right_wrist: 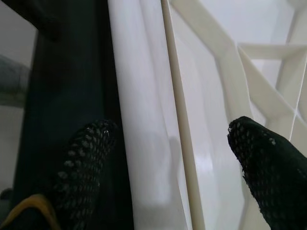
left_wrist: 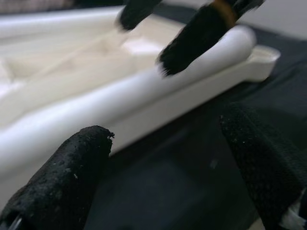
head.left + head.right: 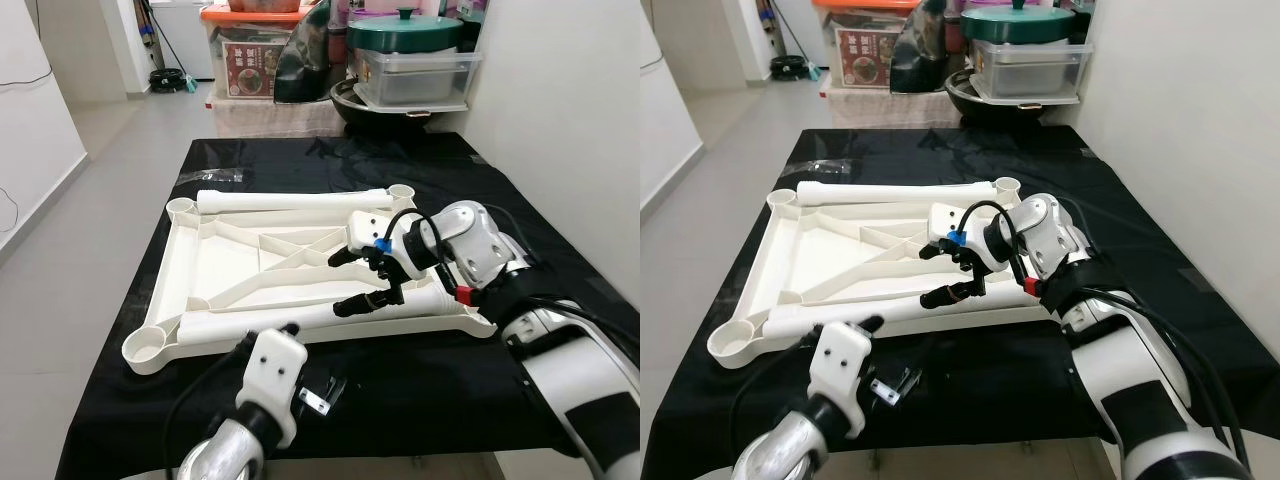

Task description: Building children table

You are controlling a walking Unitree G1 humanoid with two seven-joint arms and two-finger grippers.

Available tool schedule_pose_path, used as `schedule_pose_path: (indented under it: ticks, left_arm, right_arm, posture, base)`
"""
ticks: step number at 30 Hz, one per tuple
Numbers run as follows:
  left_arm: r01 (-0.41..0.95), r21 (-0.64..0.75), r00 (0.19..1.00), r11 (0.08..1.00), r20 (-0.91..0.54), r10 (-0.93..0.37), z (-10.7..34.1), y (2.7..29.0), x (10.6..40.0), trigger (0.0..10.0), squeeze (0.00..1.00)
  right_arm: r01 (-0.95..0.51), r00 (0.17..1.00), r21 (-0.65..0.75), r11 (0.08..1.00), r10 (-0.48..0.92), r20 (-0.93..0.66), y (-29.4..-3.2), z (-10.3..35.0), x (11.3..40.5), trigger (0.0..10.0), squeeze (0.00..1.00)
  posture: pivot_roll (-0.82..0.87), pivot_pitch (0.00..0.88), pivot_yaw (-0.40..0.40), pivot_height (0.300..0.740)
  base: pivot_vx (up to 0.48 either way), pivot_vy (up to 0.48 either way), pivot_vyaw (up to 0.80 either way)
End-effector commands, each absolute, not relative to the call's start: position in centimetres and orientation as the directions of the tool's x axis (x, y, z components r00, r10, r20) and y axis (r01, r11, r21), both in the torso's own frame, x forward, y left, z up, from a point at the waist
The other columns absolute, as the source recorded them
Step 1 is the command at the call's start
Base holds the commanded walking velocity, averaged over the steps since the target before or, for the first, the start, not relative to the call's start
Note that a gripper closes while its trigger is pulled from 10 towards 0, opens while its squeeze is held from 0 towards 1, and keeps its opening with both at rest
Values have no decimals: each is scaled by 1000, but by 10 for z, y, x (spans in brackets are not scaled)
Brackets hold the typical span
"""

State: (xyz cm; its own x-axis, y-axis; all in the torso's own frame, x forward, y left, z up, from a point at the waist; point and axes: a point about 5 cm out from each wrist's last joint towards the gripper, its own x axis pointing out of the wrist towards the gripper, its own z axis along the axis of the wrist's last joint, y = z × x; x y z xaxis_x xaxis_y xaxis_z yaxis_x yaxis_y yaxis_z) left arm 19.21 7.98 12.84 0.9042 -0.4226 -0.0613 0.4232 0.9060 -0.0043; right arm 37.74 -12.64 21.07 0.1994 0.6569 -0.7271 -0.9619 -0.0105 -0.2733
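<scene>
A white plastic tabletop (image 3: 210, 270) lies upside down on the black cloth. One white leg tube (image 3: 290, 202) rests along its far edge. A second leg tube (image 3: 300, 316) lies along its near edge. My right gripper (image 3: 336, 285) is open above the right end of the near leg. In the right wrist view its fingers (image 1: 91, 143) straddle that leg (image 1: 139, 96) and the tabletop rim. My left gripper (image 3: 268, 335) is open just in front of the near leg, low over the cloth, with the leg (image 2: 120, 100) ahead of its fingertips (image 2: 91, 143).
A small metal bracket is part of my left gripper. A clear bag (image 3: 215, 175) sits at the far left. Storage boxes and a green-lidded pot (image 3: 405, 30) stand behind the table; a wall runs along the right.
</scene>
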Motion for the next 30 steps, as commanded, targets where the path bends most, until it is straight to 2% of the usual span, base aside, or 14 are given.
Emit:
schedule_pose_path:
  ticks: [1, 6, 13, 25, 26, 27, 28, 29, 30]
  left_arm:
    - [397, 17, 914, 918, -94, -394, 126, 87, 190, 10000, 0]
    - [392, 15, 916, 920, -100, -389, 124, 89, 189, 10000, 0]
    - [400, 14, 912, 917, -104, -396, 124, 88, 186, 10000, 0]
    - [402, 17, 911, 916, -108, -398, 124, 87, 186, 10000, 0]
    - [403, 17, 911, 915, -108, -399, 124, 87, 186, 10000, 0]
    - [403, 17, 911, 915, -108, -399, 124, 87, 186, 10000, 0]
    - [404, 17, 910, 915, -107, -400, 124, 87, 186, 10000, 0]
    - [404, 17, 910, 914, -108, -400, 124, 87, 186, 10000, 0]
    - [405, 18, 910, 914, -108, -401, 124, 86, 186, 10000, 0]
  right_arm:
    - [-958, 208, -284, -33, 601, -771, -128, 206, 379, 10000, 0]
    - [-951, 247, -308, -29, 524, -815, -138, 200, 381, 10000, 0]
    - [-954, 246, -297, -35, 475, -845, -149, 202, 382, 10000, 0]
    - [-954, 229, -288, -78, 429, -874, -145, 197, 382, 10000, 0]
    - [-954, 228, -288, -81, 424, -876, -144, 196, 382, 8902, 0]
    - [-954, 228, -288, -81, 424, -876, -144, 196, 382, 8902, 0]
    - [-954, 227, -287, -84, 421, -878, -143, 196, 383, 3490, 0]
    - [-954, 226, -286, -88, 418, -880, -142, 195, 383, 2392, 0]
    - [-954, 225, -286, -90, 416, -881, -142, 195, 383, 2392, 0]
  posture:
    - [90, 0, -48, 740]
    - [89, 0, -47, 740]
    - [84, 0, -47, 740]
    - [82, 0, -49, 740]
    - [82, 0, -49, 740]
    - [82, 0, -49, 740]
    - [85, 0, -51, 740]
    - [84, 0, -50, 740]
    - [83, 0, -51, 740]
  base:
    - [0, 0, 0]
    - [0, 0, 0]
    - [0, 0, 0]
    - [0, 0, 0]
    - [0, 0, 0]
    - [0, 0, 0]
    - [0, 0, 0]
    - [0, 0, 0]
    - [0, 0, 0]
